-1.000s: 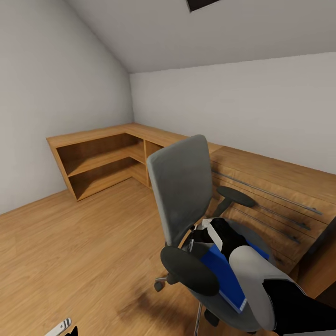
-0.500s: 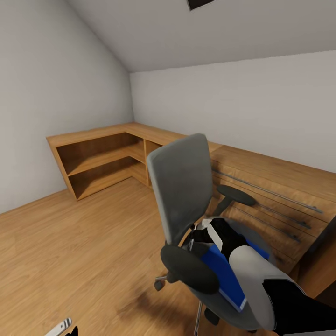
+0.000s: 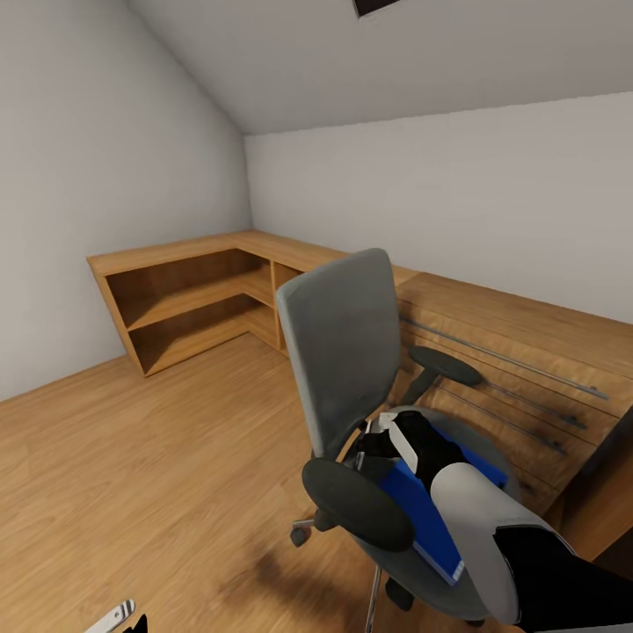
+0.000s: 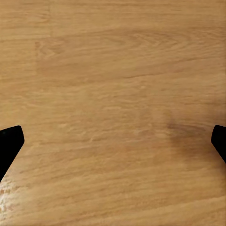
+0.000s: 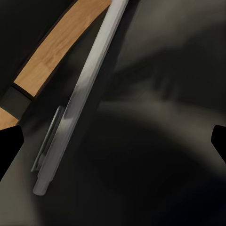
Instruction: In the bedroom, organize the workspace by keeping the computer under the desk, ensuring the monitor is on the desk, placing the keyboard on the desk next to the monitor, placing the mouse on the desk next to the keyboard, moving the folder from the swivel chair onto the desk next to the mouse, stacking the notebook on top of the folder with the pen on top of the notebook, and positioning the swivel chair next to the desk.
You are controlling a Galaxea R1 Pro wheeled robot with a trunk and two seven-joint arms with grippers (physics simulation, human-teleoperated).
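I see my right gripper (image 3: 374,440) over the folder (image 3: 422,514) on the swivel chair (image 3: 352,369), lower right; grip state unclear. Left gripper (image 4: 113,141) spread wide above wood floor (image 4: 113,70).

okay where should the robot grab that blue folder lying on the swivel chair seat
Probably the folder's near long edge, approached from the chair's open front between the armrests. It lies flat on the swivel chair seat, with that white-edged side showing beside the right arm. The backrest blocks the far side.

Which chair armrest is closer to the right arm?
The near armrest, the dark pad in front of the blue folder; the far armrest sits back by the wooden drawers.
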